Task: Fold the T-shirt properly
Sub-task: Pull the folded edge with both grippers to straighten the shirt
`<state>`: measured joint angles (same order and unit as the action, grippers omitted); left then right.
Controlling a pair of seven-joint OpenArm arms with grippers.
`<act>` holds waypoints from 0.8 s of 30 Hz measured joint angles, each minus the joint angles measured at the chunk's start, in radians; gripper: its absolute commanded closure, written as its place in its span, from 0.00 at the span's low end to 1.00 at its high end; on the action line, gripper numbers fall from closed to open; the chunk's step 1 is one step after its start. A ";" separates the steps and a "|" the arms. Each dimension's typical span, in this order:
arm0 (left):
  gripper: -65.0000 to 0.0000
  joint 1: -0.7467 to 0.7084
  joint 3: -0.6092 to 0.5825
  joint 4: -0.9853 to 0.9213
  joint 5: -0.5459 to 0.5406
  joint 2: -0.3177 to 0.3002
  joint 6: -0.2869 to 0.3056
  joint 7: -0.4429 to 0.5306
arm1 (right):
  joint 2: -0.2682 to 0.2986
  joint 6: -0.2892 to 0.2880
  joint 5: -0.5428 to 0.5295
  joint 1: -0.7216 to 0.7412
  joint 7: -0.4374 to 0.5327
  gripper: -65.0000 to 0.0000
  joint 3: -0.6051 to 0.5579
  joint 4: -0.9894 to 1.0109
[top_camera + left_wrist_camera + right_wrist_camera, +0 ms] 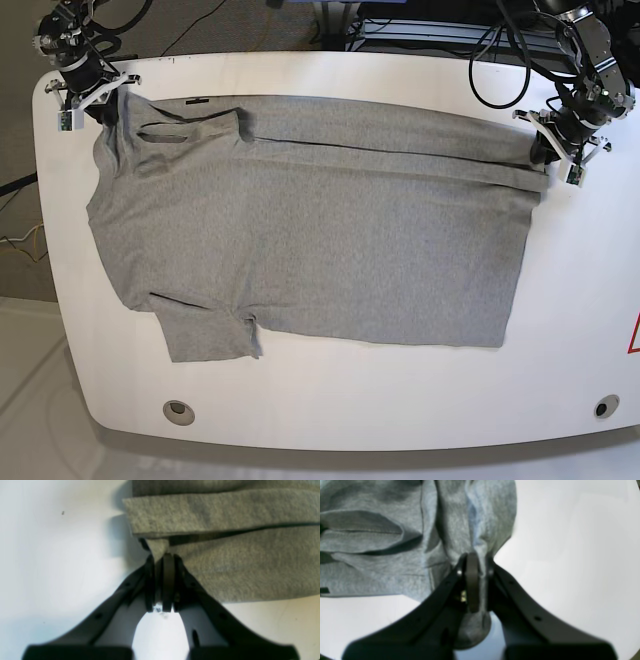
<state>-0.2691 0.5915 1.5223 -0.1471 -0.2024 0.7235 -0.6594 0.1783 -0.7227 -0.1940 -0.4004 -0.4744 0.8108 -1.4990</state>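
Grey cloth: the T-shirt (310, 240) lies spread on the white table (330, 400), plain side up, no lettering showing.
Long axis: it runs across the table from side to side in the base view, collar end toward that view's left, hem end toward its right.
Collar: the neck opening (165, 132) sits near the far left corner of the cloth, with a small dark tag (195, 101) on the far edge beside it.
Sleeve: one short sleeve (205, 335) sticks out toward the near edge of the table, at the left part of the shirt.
Far edge: a long strip of cloth is folded over onto the body along the far side, its edge running nearly the whole length of the shirt.
Hem: the straight hem (520, 270) faces the base view's right, slanting a little.
Left gripper (163, 557): jaws pressed together on a small tuck of grey fabric at the far hem corner, just under the folded strip; seen at the base view's right.
Right gripper (476, 562): jaws pinched tight on a bunched ridge of fabric at the shoulder beside the collar, cloth gathered into creases in front of it; seen at the base view's far left corner.
Table: two round holes, one (179, 409) near the front left, one (600, 407) near the front right.
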 measured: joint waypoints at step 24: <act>0.97 -0.146 0.029 0.016 -0.021 -0.007 -0.008 0.113 | -0.020 0.003 -0.023 -0.042 0.027 0.97 0.004 -0.005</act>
<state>-0.4156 0.6201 1.5379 -0.1677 -0.2092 0.7158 -0.5465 0.1581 -0.7200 -0.2169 -0.4423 -0.4469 0.8146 -1.5043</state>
